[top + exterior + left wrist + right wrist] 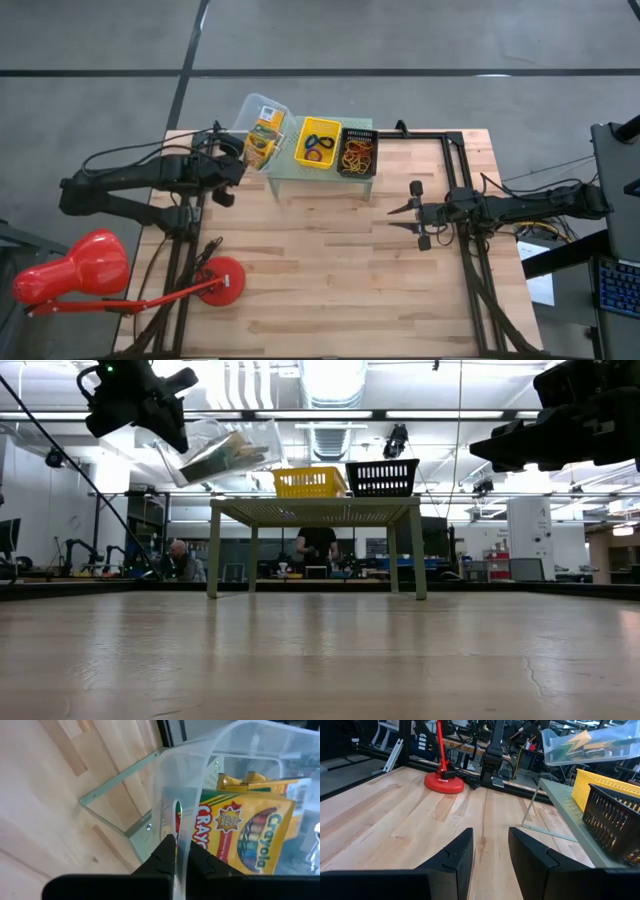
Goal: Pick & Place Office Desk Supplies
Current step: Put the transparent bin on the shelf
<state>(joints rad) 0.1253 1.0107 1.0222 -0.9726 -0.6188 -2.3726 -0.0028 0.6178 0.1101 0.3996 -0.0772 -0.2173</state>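
Left hand (176, 851) is clamped on the thin wall of a clear plastic bin (262, 112), held tilted in the air just above the stand (300, 180). Crayon boxes (240, 832) lie loose inside, likely to slide. Bin judged light, slick, flexible; rim grip suits. Right hand (490, 847) waits apart, fingers spread.

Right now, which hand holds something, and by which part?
The left hand holds the clear plastic bin by its wall, lifted and tilted. The right hand holds nothing.
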